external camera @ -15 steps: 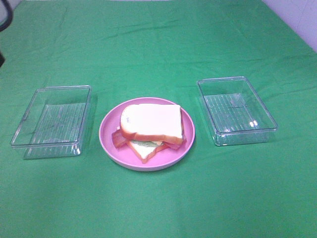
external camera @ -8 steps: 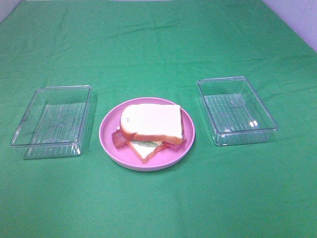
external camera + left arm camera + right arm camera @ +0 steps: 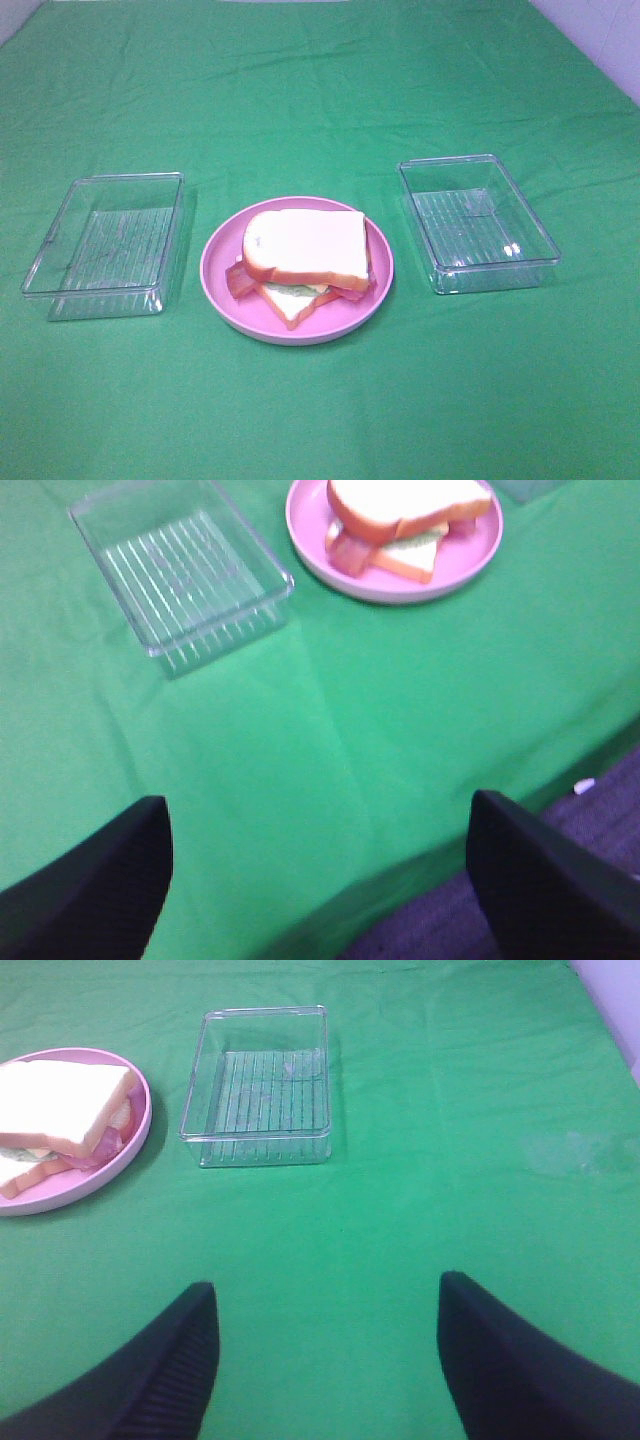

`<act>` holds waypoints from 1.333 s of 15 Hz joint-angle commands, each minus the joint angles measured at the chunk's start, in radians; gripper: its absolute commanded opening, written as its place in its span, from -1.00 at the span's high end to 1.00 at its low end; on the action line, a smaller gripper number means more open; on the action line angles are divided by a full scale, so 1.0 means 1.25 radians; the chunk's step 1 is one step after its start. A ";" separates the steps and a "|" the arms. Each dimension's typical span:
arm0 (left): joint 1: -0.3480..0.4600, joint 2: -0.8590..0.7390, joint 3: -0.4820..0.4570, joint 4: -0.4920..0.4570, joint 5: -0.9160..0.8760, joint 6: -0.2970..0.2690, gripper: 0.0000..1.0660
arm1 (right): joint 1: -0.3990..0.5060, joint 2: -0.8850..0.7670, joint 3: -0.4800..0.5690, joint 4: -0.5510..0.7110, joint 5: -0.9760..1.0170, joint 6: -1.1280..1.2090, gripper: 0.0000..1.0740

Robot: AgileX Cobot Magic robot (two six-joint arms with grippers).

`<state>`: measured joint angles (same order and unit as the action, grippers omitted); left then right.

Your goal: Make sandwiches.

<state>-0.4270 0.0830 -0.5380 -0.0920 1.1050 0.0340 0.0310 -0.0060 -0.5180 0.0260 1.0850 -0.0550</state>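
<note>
One stacked sandwich lies on the round pink plate in the middle of the green cloth. Its top is a white bread slice with a brown crust, and bacon, lettuce and cheese show under it above a second slice. Neither arm appears in the high view. In the left wrist view my left gripper hangs open and empty near the table's front edge, well back from the sandwich. My right gripper is also open and empty over bare cloth, with the sandwich off to one side.
An empty clear plastic tray stands left of the plate and another empty tray stands right of it. The table's front edge and dark floor show in the left wrist view.
A dark piece of arm at the far left corner of the high view has gone out of frame. Sandwich, plate and trays have not moved.
</note>
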 commanded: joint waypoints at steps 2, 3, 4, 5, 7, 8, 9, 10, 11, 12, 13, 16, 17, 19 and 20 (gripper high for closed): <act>-0.003 -0.030 0.029 0.006 -0.053 0.010 -0.44 | -0.006 -0.006 0.001 0.002 -0.005 -0.003 -0.12; -0.003 -0.030 0.029 0.008 -0.053 0.017 -0.44 | -0.006 -0.006 0.001 0.002 -0.005 -0.003 -0.12; -0.003 -0.030 0.029 0.014 -0.053 0.016 -0.44 | -0.006 -0.006 0.001 0.002 -0.005 -0.003 -0.12; -0.003 -0.030 0.029 0.014 -0.053 0.016 -0.44 | -0.006 -0.006 0.001 0.002 -0.005 -0.003 -0.12; -0.003 -0.030 0.029 0.014 -0.053 0.016 -0.44 | -0.006 -0.006 0.001 0.002 -0.005 -0.003 -0.12; -0.003 -0.030 0.029 0.014 -0.053 0.016 -0.44 | -0.006 -0.006 0.001 0.002 -0.005 -0.003 -0.12; -0.003 -0.030 0.029 0.014 -0.053 0.016 -0.44 | -0.006 -0.006 0.001 0.002 -0.005 -0.003 -0.12; -0.003 -0.030 0.029 0.014 -0.053 0.016 -0.44 | -0.006 -0.006 0.001 0.002 -0.005 -0.003 -0.12; -0.003 -0.030 0.029 0.014 -0.053 0.016 -0.44 | -0.006 -0.006 0.001 0.002 -0.005 -0.003 -0.12; -0.003 -0.030 0.029 0.014 -0.053 0.016 -0.44 | -0.006 -0.006 0.001 0.002 -0.005 -0.003 -0.12; -0.003 -0.030 0.029 0.014 -0.053 0.016 -0.44 | -0.006 -0.006 0.001 0.002 -0.005 -0.003 -0.12; 0.124 -0.030 0.029 0.013 -0.053 0.016 -0.44 | -0.006 -0.006 0.001 0.002 -0.005 -0.003 -0.12; 0.124 -0.030 0.029 0.013 -0.053 0.016 -0.44 | -0.006 -0.006 0.001 0.002 -0.005 -0.003 -0.12; 0.281 -0.030 0.029 0.013 -0.053 0.016 -0.44 | -0.006 -0.006 0.001 0.002 -0.005 -0.003 -0.12; 0.343 -0.030 0.029 0.013 -0.053 0.016 -0.44 | -0.006 -0.006 0.001 0.002 -0.005 -0.003 -0.12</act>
<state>0.0000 0.0510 -0.5020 -0.0780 1.0480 0.0530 0.0310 -0.0060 -0.5180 0.0260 1.0850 -0.0550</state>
